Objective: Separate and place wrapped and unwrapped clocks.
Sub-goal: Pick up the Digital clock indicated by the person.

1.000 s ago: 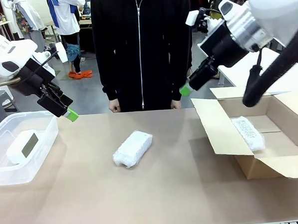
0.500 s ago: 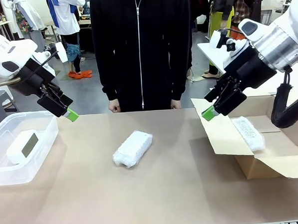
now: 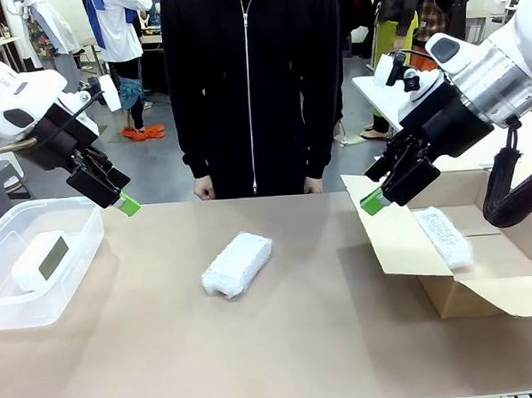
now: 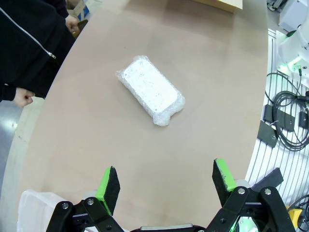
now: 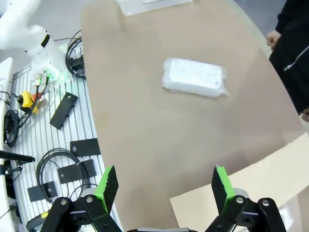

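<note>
Lying mid surface point(image 3: 300, 340): wrapped clock point(image 3: 238, 264), in full view.
Second wrapped clock point(image 3: 444, 237): right of it, in cardboard box point(image 3: 485, 296), partly behind a flap.
Bare clock point(image 3: 39, 261): left of it, hazy through clear tub point(image 3: 83, 249).
Left gripper point(image 4: 166, 179): wide, empty.
Right gripper point(image 5: 164, 186): wide, empty.

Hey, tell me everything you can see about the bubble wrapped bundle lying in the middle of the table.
The bubble-wrapped bundle is an oblong, brick-shaped packet in white, bumpy bubble wrap, with rounded corners; the wrap looks loosely bunched at its near end. What is inside is hidden. It lies flat on the brown table, near the middle, turned diagonally with its far end angled toward the robot's right. Only the table touches it, and it sits apart from everything else.
</note>
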### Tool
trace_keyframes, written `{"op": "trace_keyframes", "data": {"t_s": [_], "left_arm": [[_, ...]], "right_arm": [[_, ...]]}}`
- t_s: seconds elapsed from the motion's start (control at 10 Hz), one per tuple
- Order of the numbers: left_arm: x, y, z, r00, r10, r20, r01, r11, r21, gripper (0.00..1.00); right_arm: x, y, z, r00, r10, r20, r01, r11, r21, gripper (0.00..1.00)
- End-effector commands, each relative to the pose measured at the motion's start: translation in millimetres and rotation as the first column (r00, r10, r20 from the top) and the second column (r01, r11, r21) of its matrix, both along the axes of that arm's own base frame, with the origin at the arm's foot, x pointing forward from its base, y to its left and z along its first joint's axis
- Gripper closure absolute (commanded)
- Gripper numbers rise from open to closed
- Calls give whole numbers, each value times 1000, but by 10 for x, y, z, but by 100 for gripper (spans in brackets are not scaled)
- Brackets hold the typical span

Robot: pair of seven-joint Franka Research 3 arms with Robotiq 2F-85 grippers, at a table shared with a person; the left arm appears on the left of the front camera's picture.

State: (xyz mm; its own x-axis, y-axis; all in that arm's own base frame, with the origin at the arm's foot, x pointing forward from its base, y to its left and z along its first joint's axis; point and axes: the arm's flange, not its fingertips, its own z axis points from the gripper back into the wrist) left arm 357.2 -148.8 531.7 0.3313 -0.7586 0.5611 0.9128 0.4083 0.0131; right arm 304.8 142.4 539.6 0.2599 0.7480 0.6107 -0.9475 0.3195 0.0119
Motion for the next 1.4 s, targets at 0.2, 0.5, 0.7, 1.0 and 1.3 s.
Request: {"op": "trace_keyframes", "data": {"t_s": [0.2, 0.5, 0.7, 1.0, 1.3], "left_arm": [[-4, 0, 1, 1000, 8, -2, -8, 1000, 3, 0], [-4, 0, 1, 1000, 8, -2, -8, 1000, 3, 0], [-4, 0, 1, 1000, 8, -2, -8, 1000, 3, 0], [-4, 0, 1, 1000, 8, -2, -8, 1000, 3, 0], [-4, 0, 1, 1000, 8, -2, -8, 1000, 3, 0]], "right_arm": [[0, 10, -6, 1000, 5, -11, -5, 1000, 7, 0], [0, 10, -6, 1000, 5, -11, -5, 1000, 7, 0], [0, 10, -6, 1000, 5, -11, -5, 1000, 7, 0], [0, 10, -6, 1000, 5, -11, -5, 1000, 7, 0], [0, 10, -6, 1000, 5, -11, -5, 1000, 7, 0]]}}
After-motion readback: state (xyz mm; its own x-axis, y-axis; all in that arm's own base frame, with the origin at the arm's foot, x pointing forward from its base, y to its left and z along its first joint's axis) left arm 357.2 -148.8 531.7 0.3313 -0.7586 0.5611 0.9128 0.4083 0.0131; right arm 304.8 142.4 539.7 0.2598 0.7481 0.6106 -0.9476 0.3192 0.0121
